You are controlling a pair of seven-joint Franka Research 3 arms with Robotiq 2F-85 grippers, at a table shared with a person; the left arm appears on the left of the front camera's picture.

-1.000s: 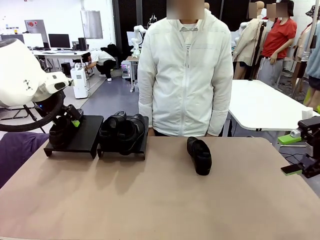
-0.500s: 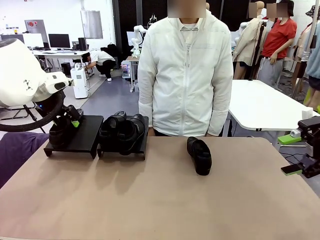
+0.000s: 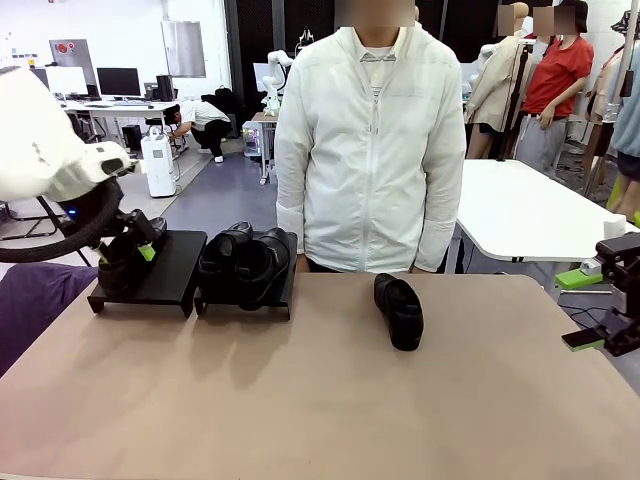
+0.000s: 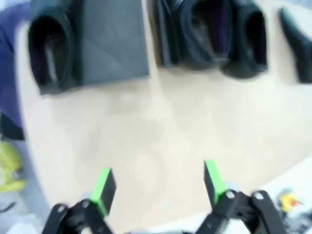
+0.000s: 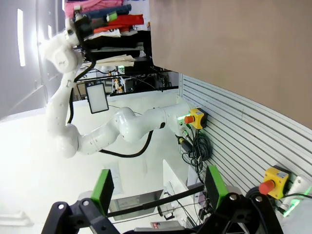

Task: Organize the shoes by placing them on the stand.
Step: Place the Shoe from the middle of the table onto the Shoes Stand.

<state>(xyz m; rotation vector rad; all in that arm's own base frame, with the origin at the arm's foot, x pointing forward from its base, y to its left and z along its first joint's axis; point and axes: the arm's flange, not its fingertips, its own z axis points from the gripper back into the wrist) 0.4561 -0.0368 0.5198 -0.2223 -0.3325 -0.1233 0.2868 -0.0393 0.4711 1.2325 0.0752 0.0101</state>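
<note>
L gripper wide open, empty — over table | R gripper wide open, empty

shoes are all shiny black, stand is a flatter matte black. table is plain tan, person's jacket white, robot arm white with bright green pads.

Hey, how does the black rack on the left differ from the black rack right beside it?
The left matte-black flat-topped rack carries one shiny black leather loafer on its left half, its right half bare; the right matte-black rack carries two such loafers covering its top. The left rack sits nearer the corner of the table, the right rack nearer the person. Both are low, flat-topped and stand side by side.
</note>
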